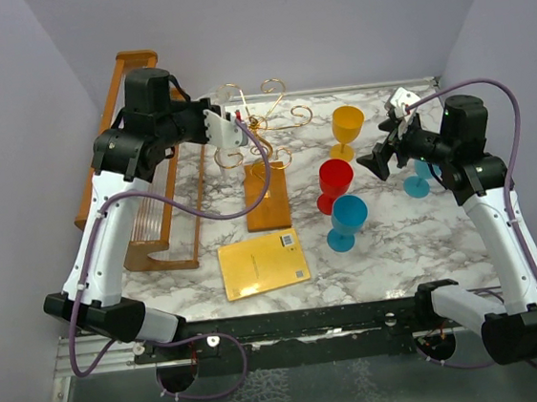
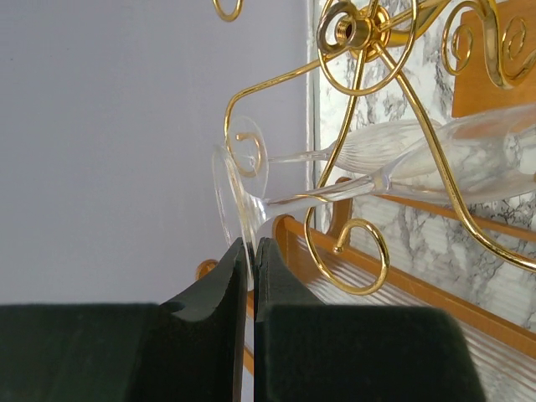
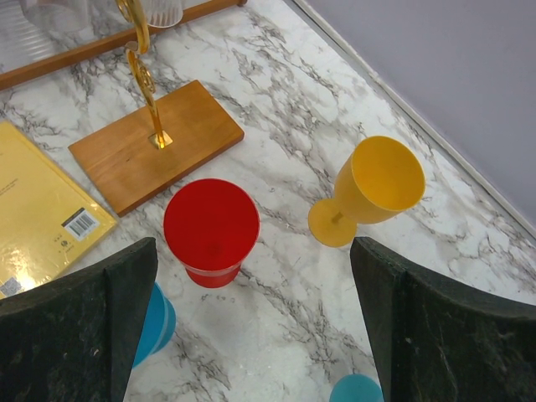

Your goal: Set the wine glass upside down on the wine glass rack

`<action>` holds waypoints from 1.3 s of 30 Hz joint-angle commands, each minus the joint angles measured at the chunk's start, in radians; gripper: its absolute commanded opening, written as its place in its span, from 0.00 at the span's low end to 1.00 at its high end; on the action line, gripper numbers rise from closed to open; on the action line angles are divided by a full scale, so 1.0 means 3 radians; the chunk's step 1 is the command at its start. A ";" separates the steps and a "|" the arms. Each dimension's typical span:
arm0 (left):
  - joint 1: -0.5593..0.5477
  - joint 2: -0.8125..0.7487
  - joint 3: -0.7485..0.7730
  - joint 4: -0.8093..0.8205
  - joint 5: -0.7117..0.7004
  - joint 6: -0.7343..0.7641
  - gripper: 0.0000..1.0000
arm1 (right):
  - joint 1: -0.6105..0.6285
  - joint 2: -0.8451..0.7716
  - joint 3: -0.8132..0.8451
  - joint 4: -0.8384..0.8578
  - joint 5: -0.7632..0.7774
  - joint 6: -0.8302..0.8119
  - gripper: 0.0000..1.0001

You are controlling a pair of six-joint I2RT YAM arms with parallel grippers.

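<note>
- Lying just off the near end of the wine glass rack (image 1: 268, 199) and its wooden base is a yellow book (image 1: 264, 264).
- Right of the rack stand a blue goblet (image 1: 347, 220), a red cup (image 1: 334, 183) and, farther back, a yellow goblet (image 1: 346, 127), all upright on the marble table (image 1: 391, 265).
- Farther right of the rack, the right gripper (image 1: 386, 158) hovers with its fingers spread wide and nothing between them.
- A second blue goblet (image 1: 418, 183) stands just beside that gripper.
- Left of the rack sits a large wooden frame (image 1: 142, 185).
- Up at the rack's gold spirals, the left gripper (image 2: 251, 245) is pressed together on the foot rim of a clear wine glass (image 2: 452, 159), whose stem crosses the wire curls.
- Another clear glass (image 2: 377, 142) lies just beside it, its foot against a spiral.
</note>
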 commanded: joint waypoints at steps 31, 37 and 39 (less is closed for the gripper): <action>-0.0030 -0.0311 -0.0178 0.0054 -0.0467 -0.0380 0.01 | -0.0010 -0.0034 -0.0018 0.0070 -0.0040 -0.0040 0.98; -0.0029 -0.0322 -0.0171 -0.0004 -0.0377 -0.0392 0.01 | -0.0010 -0.0040 -0.0017 0.0062 -0.0045 -0.0045 0.98; -0.0029 -0.0325 -0.0176 -0.0013 -0.0330 -0.0392 0.01 | -0.0010 -0.0035 -0.0019 0.0062 -0.0050 -0.0045 0.98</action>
